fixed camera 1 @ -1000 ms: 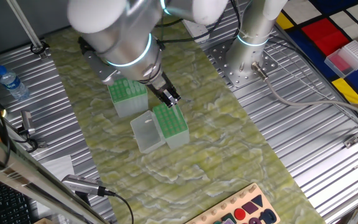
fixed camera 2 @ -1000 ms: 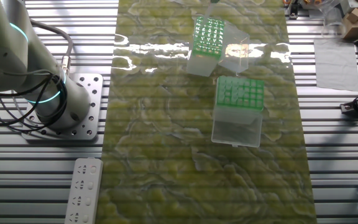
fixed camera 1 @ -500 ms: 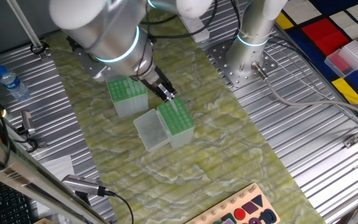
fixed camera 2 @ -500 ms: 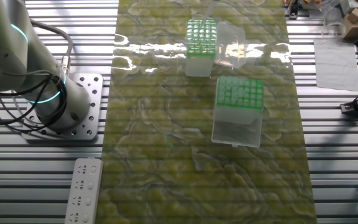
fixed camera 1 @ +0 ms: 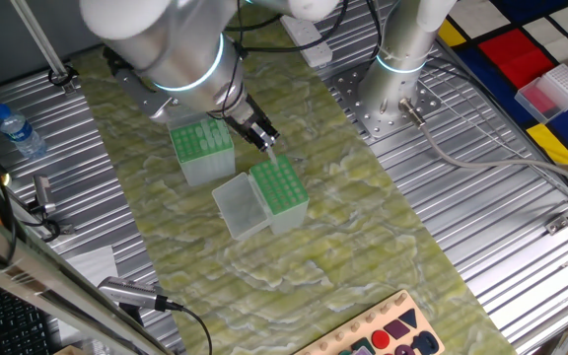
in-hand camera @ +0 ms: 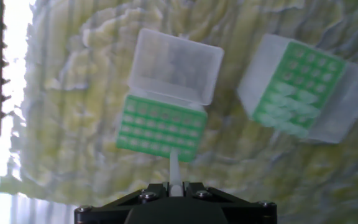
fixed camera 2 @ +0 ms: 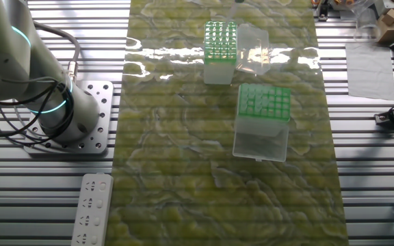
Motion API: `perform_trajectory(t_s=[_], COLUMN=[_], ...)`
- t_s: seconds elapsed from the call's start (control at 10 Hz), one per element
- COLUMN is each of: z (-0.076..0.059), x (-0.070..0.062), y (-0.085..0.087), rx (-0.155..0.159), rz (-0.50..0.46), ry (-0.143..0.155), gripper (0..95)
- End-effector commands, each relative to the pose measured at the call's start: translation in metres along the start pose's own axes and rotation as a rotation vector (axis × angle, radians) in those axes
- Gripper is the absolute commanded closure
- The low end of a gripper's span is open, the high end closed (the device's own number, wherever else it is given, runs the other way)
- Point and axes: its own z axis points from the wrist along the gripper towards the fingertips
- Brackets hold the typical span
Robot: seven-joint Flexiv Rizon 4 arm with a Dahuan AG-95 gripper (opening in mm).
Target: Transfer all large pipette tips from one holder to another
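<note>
while our gripper (in-hand camera: 175, 185) pinches one pale pipette tip (in-hand camera: 174, 163) above the open-lidded rack (in-hand camera: 160, 129), we see the other large pipette tips (in-hand camera: 289, 102) sitting in the second holder (in-hand camera: 309, 93) nearby on the green mat (fixed camera 2: 183, 164).

No legible text, label, brand, number or sign was found in any of the 3 views. The water bottle (fixed camera 1: 16, 132) at the desk edge carried a label band, too small to read. The white strip (fixed camera 2: 91, 210) beside the robot base showed small markings that could not be resolved. The coloured panels (fixed camera 1: 521, 59) bore no readable characters.
</note>
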Motion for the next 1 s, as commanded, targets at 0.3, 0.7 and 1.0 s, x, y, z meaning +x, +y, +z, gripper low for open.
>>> perform_trajectory(t_s=[0.3,0.7,1.0], z=[-0.013,-0.005,-0.008], x=[0.011,0.006,-0.002], y=[-0.073,-0.110,-0.117], rx=[0.122,0.207,0.286], rz=[-0.215,-0.326,-0.370], ry=[-0.030,-0.068,-0.100], gripper=[95.0,95.0,95.0])
